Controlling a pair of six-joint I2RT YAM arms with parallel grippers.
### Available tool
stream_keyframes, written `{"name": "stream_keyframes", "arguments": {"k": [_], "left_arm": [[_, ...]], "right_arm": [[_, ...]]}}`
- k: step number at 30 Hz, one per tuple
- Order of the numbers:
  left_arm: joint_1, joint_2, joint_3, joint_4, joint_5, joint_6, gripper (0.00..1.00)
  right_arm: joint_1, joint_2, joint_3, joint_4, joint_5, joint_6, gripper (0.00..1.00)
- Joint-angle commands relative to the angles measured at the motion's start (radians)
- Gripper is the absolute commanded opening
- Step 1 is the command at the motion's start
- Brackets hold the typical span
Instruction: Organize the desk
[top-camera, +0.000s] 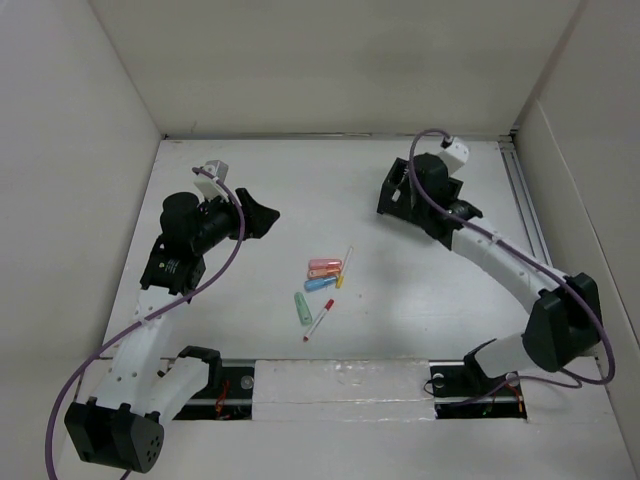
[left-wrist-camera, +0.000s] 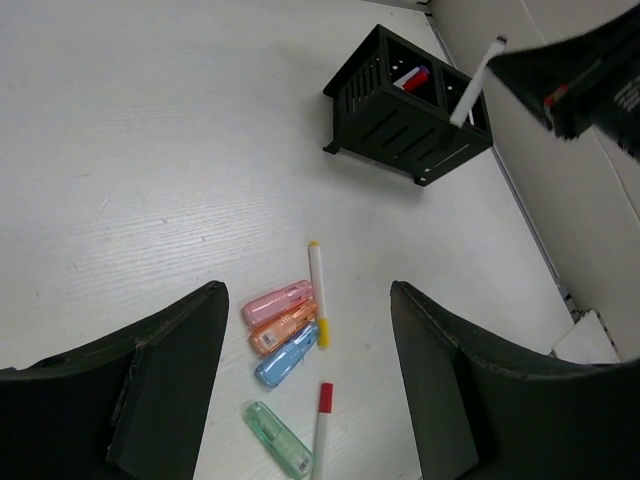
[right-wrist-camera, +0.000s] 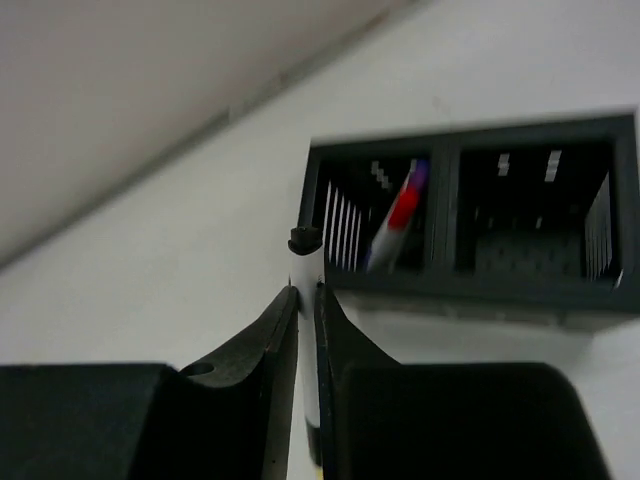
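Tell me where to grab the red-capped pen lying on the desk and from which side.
Probably best to grip the red-capped pen at mid-barrel, from straight above, jaws across its width. It lies flat on the desk, long and thin, so only its top is reachable. The green highlighter lies close alongside; stay clear of it.

Top view overlooks the desk (top-camera: 300, 190); wrist views share the organizer (left-wrist-camera: 400, 120).

No writing in here is legible to me. The small stickers on the highlighters (left-wrist-camera: 278, 301) are too tiny to read. The white print on the right gripper (left-wrist-camera: 515, 68) is only a blur.
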Motion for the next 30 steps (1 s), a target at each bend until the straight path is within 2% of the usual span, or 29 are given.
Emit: {"name": "stream_keyframes", "arguments": {"k": [1, 6, 10, 12, 18, 20, 22, 23, 26, 30], "left_arm": [[0.003, -0.024, 0.015, 0.064, 0.034, -0.006, 0.62], [0.003, -0.040, 0.014, 0.060, 0.028, -0.006, 0.62], [0.003, -0.049, 0.014, 0.057, 0.015, -0.003, 0.62], [0.003, -0.052, 0.015, 0.052, 0.012, -0.001, 0.62], [0.003, -0.041, 0.018, 0.053, 0.028, -0.001, 0.63], [0.003, -0.043, 0.015, 0.057, 0.028, -0.003, 0.63], [0.003, -0.040, 0.018, 0.050, 0.019, 0.000, 0.63], [0.003, -0.040, 0.015, 0.049, 0.020, 0.000, 0.63], [0.003, -0.046, 0.011, 0.050, 0.012, 0.000, 0.63], [0.003, -0.041, 0.011, 0.053, 0.025, -0.001, 0.63]], "right_arm": [[-0.084, 0.077, 0.113, 0.187, 0.099, -0.088, 0.00], [-0.207, 0.211, 0.268, 0.271, 0.123, -0.140, 0.00], [-0.207, 0.360, 0.383, 0.253, 0.178, -0.205, 0.00], [-0.207, 0.391, 0.385, 0.259, 0.179, -0.206, 0.00], [-0.176, 0.276, 0.250, 0.288, 0.111, -0.150, 0.00], [-0.115, 0.210, 0.193, 0.266, 0.057, -0.130, 0.00], [-0.058, 0.161, 0.150, 0.250, -0.003, -0.117, 0.04], [0.022, 0.153, 0.097, 0.216, -0.047, -0.078, 0.08], [0.089, 0.165, 0.043, 0.162, -0.136, -0.010, 0.13], [0.179, 0.199, -0.046, 0.073, -0.163, 0.065, 0.33]]}}
